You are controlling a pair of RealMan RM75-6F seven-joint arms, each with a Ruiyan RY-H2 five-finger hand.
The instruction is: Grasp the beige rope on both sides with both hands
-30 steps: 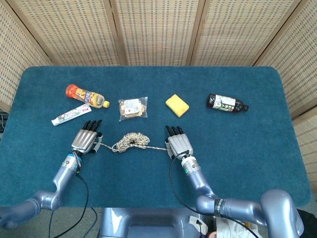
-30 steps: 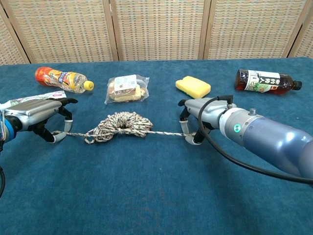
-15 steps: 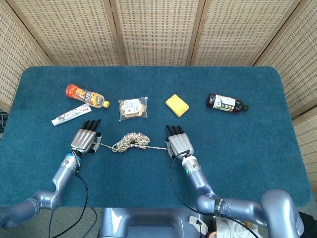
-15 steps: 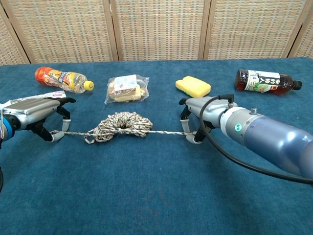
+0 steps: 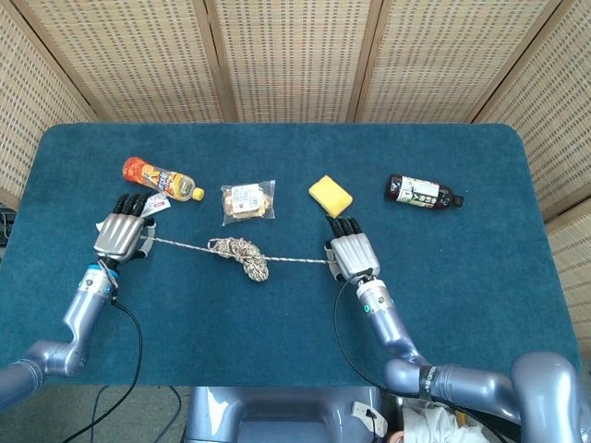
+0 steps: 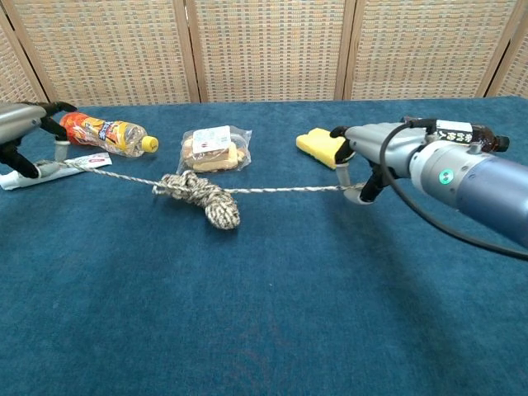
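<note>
Beige rope [image 5: 242, 255]: it stretches taut between my two hands above the blue table [image 5: 462, 277]. Its bundled coil [image 6: 202, 196] hangs at the middle, nearer my left side, and I cannot tell whether the coil touches the cloth.
My right hand [image 5: 351, 253]: palm down, fingers curled under, grasping the right end of the rope. In the chest view [image 6: 363, 157] the strand runs straight into the fingers.
My left hand [image 5: 118, 236]: palm down too, clenched on the left end of the rope. The chest view shows its silver body and its fingers [image 6: 25, 132] at the frame's edge, with the rope end wrapped in them.
Toothpaste tube [image 6: 33, 169]: lies flat just under and behind my left hand, mostly hidden in the head view.
Snack packet [image 5: 247, 201]: clear bag on the table, just beyond the coil.
Yellow sponge [image 5: 331, 196]: just beyond my right hand, apart from it.
Orange bottle [image 5: 159, 178]: on its side, beyond my left hand, cap pointing right.
Dark bottle [image 5: 421, 193]: on its side, far right, well apart from the rope.
</note>
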